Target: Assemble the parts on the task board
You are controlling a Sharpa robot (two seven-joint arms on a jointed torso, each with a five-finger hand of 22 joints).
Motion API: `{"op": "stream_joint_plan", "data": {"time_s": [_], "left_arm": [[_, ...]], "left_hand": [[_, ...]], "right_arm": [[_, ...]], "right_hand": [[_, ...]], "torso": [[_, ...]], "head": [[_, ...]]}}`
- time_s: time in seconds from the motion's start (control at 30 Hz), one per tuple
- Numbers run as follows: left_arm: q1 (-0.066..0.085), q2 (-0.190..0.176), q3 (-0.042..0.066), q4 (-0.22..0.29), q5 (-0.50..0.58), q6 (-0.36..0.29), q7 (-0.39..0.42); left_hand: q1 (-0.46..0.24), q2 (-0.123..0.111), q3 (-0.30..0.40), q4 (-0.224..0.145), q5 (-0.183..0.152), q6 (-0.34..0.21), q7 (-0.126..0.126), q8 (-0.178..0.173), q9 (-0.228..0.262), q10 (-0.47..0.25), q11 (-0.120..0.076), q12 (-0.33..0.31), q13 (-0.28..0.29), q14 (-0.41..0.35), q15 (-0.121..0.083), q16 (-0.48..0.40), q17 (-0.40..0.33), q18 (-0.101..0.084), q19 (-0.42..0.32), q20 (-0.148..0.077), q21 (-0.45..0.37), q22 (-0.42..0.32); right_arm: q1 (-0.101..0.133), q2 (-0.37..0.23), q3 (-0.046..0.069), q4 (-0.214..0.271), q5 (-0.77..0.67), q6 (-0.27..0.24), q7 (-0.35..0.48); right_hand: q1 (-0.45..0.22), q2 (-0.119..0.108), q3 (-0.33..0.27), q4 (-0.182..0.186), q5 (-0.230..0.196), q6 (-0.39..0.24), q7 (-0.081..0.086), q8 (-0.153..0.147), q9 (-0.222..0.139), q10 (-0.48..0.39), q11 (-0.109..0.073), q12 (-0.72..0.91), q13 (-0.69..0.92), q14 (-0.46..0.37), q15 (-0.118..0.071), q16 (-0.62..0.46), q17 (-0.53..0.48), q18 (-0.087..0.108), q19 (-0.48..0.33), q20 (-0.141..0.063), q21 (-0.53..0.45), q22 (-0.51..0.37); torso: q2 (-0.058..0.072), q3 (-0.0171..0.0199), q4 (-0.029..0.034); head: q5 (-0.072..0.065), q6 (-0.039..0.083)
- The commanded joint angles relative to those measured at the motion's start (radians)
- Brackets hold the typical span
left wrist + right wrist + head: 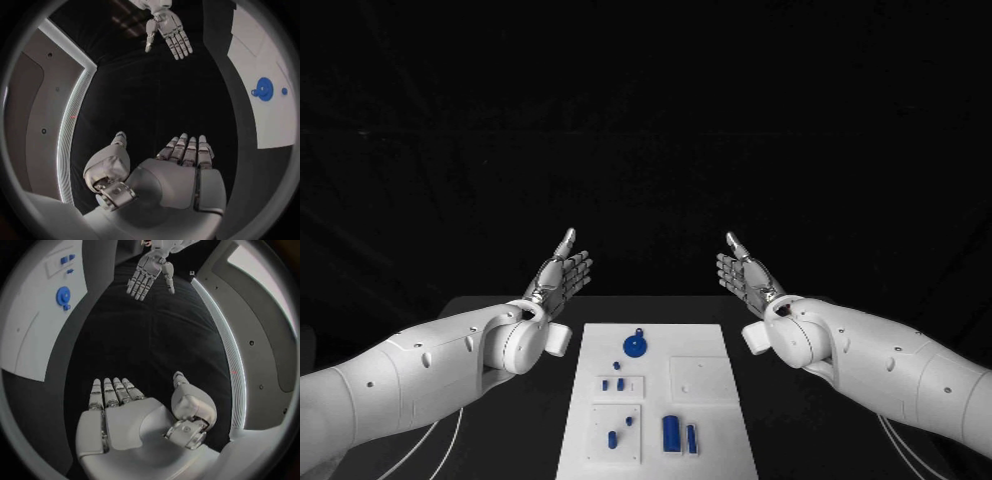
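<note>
Robot hands: left robot hand (560, 272) and right robot hand (749, 274) are hovering spread, holding nothing.
Risk: round blue part (635, 346) at 12 o'clock on task board (711, 340) — may be slipping if pinched badly.

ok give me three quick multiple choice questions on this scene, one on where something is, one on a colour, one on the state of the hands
1. Where is the round part on the task board?
A. toward its far end
B. at its near edge
C. off it, on the table

2. What colour are the parts?
A. red
B. blue
C. yellow

3. What are the left hand and right hand doing?
A. both holding parts
B. left holds a part
C. both raised, open, holding nothing

Answers: 1 A, it lies beyond the other pieces; 2 B, all pieces look blue; 3 C, fingers extended above the table, palms bare.
</note>
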Motion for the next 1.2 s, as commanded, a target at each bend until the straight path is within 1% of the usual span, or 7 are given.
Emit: {"op": "stream_joint_plan", "data": {"time_s": [0.03,0.13,0.27,0.4,0.53,0.7,1.2], "left_arm": [[-0.020,-0.016,0.014,0.077,0.018,-0.172,0.065],[-0.044,-0.036,0.033,0.163,0.026,-0.266,0.093],[-0.076,-0.063,0.059,0.277,0.037,-0.392,0.130],[-0.098,-0.082,0.076,0.355,0.044,-0.477,0.155],[-0.110,-0.091,0.084,0.395,0.047,-0.521,0.168],[-0.113,-0.094,0.087,0.405,0.048,-0.532,0.172],[-0.113,-0.094,0.087,0.405,0.048,-0.532,0.172]], "left_hand": [[-0.108,0.005,-0.047,0.030,-0.008,-0.097,-0.018,-0.033,-0.057,-0.192,-0.015,-0.012,-0.011,-0.096,-0.016,-0.042,-0.052,-0.015,-0.069,-0.005,-0.058,-0.286],[-0.108,0.005,-0.047,0.030,-0.008,-0.097,-0.018,-0.033,-0.057,-0.192,-0.015,-0.012,-0.011,-0.096,-0.016,-0.042,-0.052,-0.015,-0.069,-0.005,-0.058,-0.286],[-0.108,0.005,-0.047,0.030,-0.008,-0.097,-0.018,-0.033,-0.057,-0.192,-0.015,-0.012,-0.011,-0.096,-0.016,-0.042,-0.052,-0.015,-0.069,-0.005,-0.058,-0.286],[-0.108,0.005,-0.047,0.030,-0.008,-0.097,-0.018,-0.033,-0.057,-0.192,-0.015,-0.012,-0.011,-0.096,-0.016,-0.042,-0.052,-0.015,-0.069,-0.005,-0.058,-0.286],[-0.108,0.005,-0.047,0.030,-0.008,-0.097,-0.018,-0.033,-0.057,-0.192,-0.015,-0.012,-0.011,-0.096,-0.016,-0.042,-0.052,-0.015,-0.069,-0.005,-0.058,-0.286],[-0.108,0.005,-0.047,0.030,-0.008,-0.097,-0.018,-0.033,-0.057,-0.192,-0.015,-0.012,-0.011,-0.096,-0.016,-0.042,-0.052,-0.015,-0.069,-0.005,-0.058,-0.286],[-0.108,0.005,-0.047,0.030,-0.008,-0.097,-0.018,-0.033,-0.057,-0.192,-0.015,-0.012,-0.011,-0.096,-0.016,-0.042,-0.052,-0.015,-0.069,-0.005,-0.058,-0.286]], "right_arm": [[-0.006,-0.030,-0.006,0.084,0.080,-0.148,0.099],[-0.013,-0.067,-0.015,0.178,0.124,-0.231,0.144],[-0.024,-0.122,-0.028,0.318,0.189,-0.356,0.212],[-0.033,-0.166,-0.038,0.429,0.241,-0.455,0.266],[-0.038,-0.192,-0.044,0.495,0.271,-0.514,0.298],[-0.041,-0.206,-0.048,0.533,0.289,-0.547,0.316],[-0.041,-0.207,-0.048,0.534,0.289,-0.548,0.317]], "right_hand": [[-0.097,0.006,-0.066,0.033,-0.027,-0.091,-0.019,-0.025,-0.063,-0.104,-0.017,-0.028,-0.031,-0.095,-0.019,-0.041,-0.063,-0.029,-0.068,-0.025,-0.033,-0.154],[-0.097,0.006,-0.066,0.033,-0.027,-0.091,-0.019,-0.025,-0.063,-0.104,-0.017,-0.028,-0.031,-0.095,-0.019,-0.041,-0.063,-0.029,-0.068,-0.025,-0.033,-0.154],[-0.097,0.006,-0.066,0.033,-0.027,-0.091,-0.019,-0.025,-0.063,-0.104,-0.017,-0.028,-0.031,-0.095,-0.019,-0.041,-0.063,-0.029,-0.068,-0.025,-0.033,-0.154],[-0.097,0.006,-0.066,0.033,-0.027,-0.091,-0.019,-0.025,-0.063,-0.104,-0.017,-0.028,-0.031,-0.095,-0.019,-0.041,-0.063,-0.029,-0.068,-0.025,-0.033,-0.154],[-0.097,0.006,-0.066,0.033,-0.027,-0.091,-0.019,-0.025,-0.063,-0.104,-0.017,-0.028,-0.031,-0.095,-0.019,-0.041,-0.063,-0.029,-0.068,-0.025,-0.033,-0.154],[-0.097,0.006,-0.066,0.033,-0.027,-0.091,-0.019,-0.025,-0.063,-0.104,-0.017,-0.028,-0.031,-0.095,-0.019,-0.041,-0.063,-0.029,-0.068,-0.025,-0.033,-0.154],[-0.097,0.006,-0.066,0.033,-0.027,-0.091,-0.019,-0.025,-0.063,-0.104,-0.017,-0.028,-0.031,-0.095,-0.019,-0.041,-0.063,-0.029,-0.068,-0.025,-0.033,-0.154]], "torso": [[-0.043,0.0113,0.0148],[-0.051,0.0133,0.0176],[-0.052,0.0135,0.0178],[-0.052,0.0135,0.0178],[-0.052,0.0135,0.0178],[-0.052,0.0135,0.0178],[-0.052,0.0135,0.0178]], "head": [[-0.013,-0.028],[-0.017,-0.035],[-0.017,-0.035],[-0.017,-0.035],[-0.017,-0.035],[-0.017,-0.035],[-0.017,-0.035]]}}
